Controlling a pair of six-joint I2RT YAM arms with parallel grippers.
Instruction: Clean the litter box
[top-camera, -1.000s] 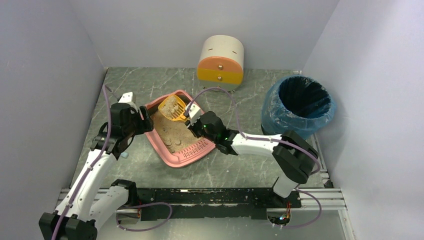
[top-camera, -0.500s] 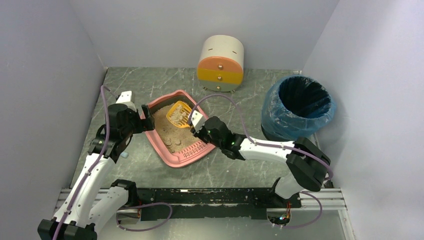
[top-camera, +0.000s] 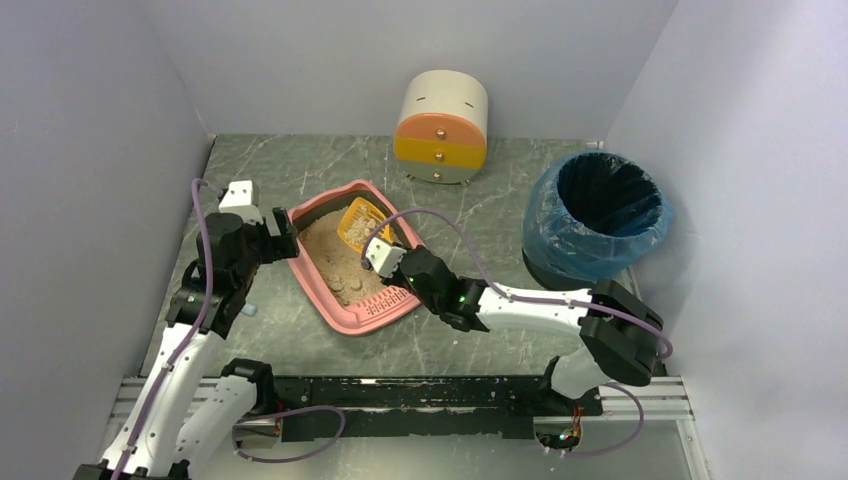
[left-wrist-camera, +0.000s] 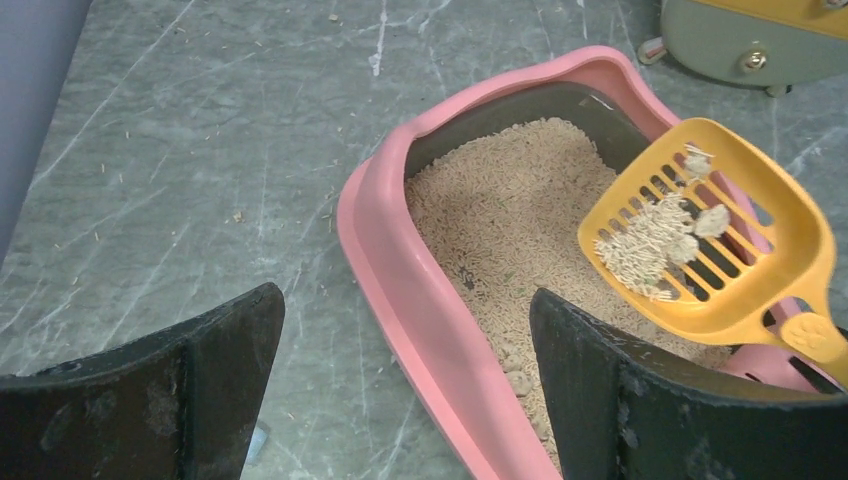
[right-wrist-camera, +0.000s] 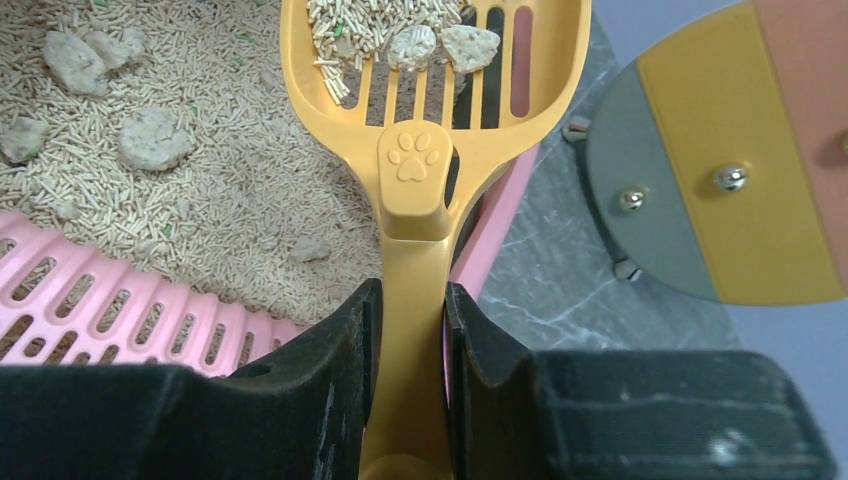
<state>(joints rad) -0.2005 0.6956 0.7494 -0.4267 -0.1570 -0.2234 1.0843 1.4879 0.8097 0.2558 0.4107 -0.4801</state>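
The pink litter box (top-camera: 322, 291) lies at the table's middle, filled with beige litter. My right gripper (top-camera: 385, 253) is shut on the handle of a yellow slotted scoop (top-camera: 359, 222), which is held over the box's far end. The scoop (right-wrist-camera: 430, 90) carries pellets and two grey clumps (right-wrist-camera: 441, 45). More clumps (right-wrist-camera: 150, 136) lie in the litter beside the slotted ledge (right-wrist-camera: 110, 310). My left gripper (top-camera: 282, 234) stands open at the box's left rim (left-wrist-camera: 395, 270). That rim lies well below its fingers, and the scoop (left-wrist-camera: 720, 250) hangs to the right.
A cream-and-orange round drawer unit (top-camera: 441, 125) stands at the back, close behind the box. A blue-lined round bin (top-camera: 597, 213) stands at the right. Walls close the table in on the left, back and right.
My left gripper has opened wide and drawn back a little to the left of the box rim. The right gripper has shifted a little right and nearer, keeping the scoop over the box.
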